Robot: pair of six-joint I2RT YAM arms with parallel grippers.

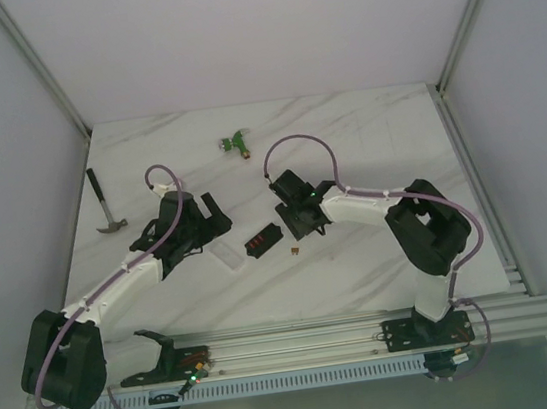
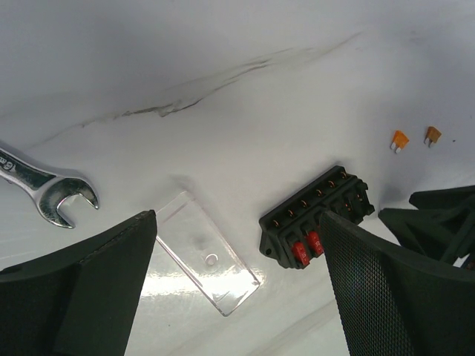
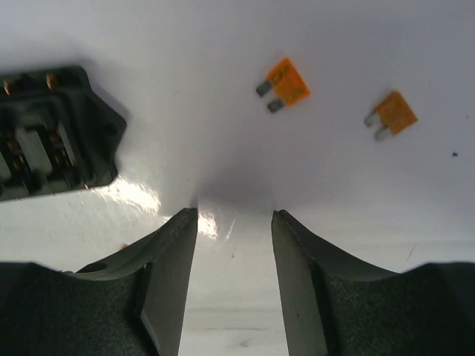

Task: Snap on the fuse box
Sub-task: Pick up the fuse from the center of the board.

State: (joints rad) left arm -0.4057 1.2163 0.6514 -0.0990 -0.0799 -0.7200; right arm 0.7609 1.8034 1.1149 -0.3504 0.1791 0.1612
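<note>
The fuse box (image 1: 264, 238) is a small black block with red fuses in its top face, lying flat on the white marble table between the two arms. In the left wrist view the fuse box (image 2: 315, 215) sits partly behind my right finger. My left gripper (image 1: 215, 218) hovers wide open (image 2: 237, 297) over a clear plastic piece (image 2: 208, 252) and holds nothing. My right gripper (image 1: 302, 227) is just right of the box. Its jaws (image 3: 234, 219) stand open close to bare table, with the fuse box's corner (image 3: 44, 133) at the left.
Two loose orange fuses (image 3: 286, 83) (image 3: 393, 115) lie beyond the right gripper. A silver wrench (image 2: 44, 189) lies left of the clear piece. A green connector (image 1: 236, 143) sits at the back, and a dark-handled tool (image 1: 104, 205) by the left wall.
</note>
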